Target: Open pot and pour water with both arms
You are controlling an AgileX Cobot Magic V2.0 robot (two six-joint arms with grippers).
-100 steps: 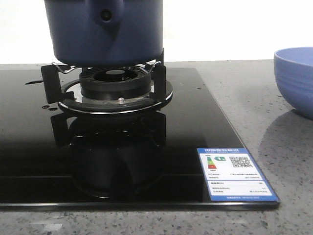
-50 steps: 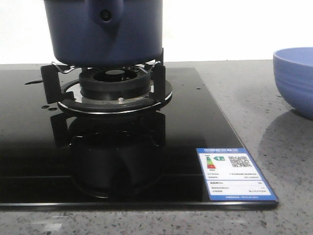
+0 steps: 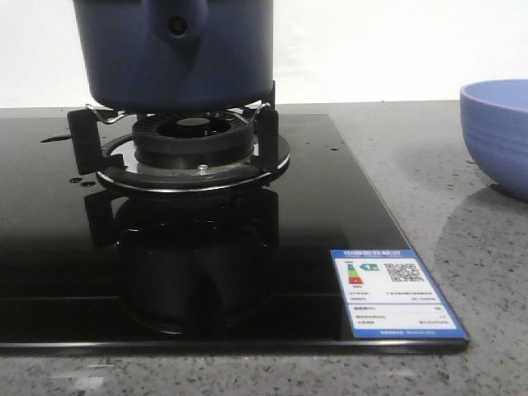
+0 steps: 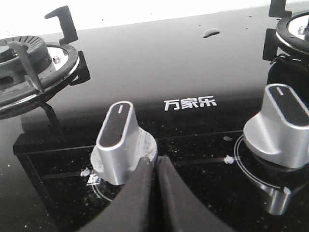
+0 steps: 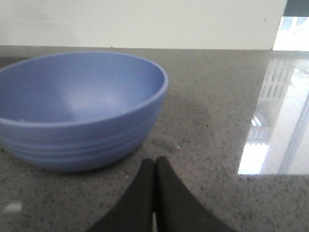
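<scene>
Grey speckled tabletop (image 3: 429, 165), black glass hob (image 3: 330, 190), pot (image 3: 177, 49) on burner (image 3: 194, 144), white wall, left wrist view alone shows knobs (image 4: 123, 140), both jaws closed, empty.

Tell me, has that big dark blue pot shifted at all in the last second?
No. The pot sits on the burner stand as before; the whole view drifts slightly, label included.
</scene>
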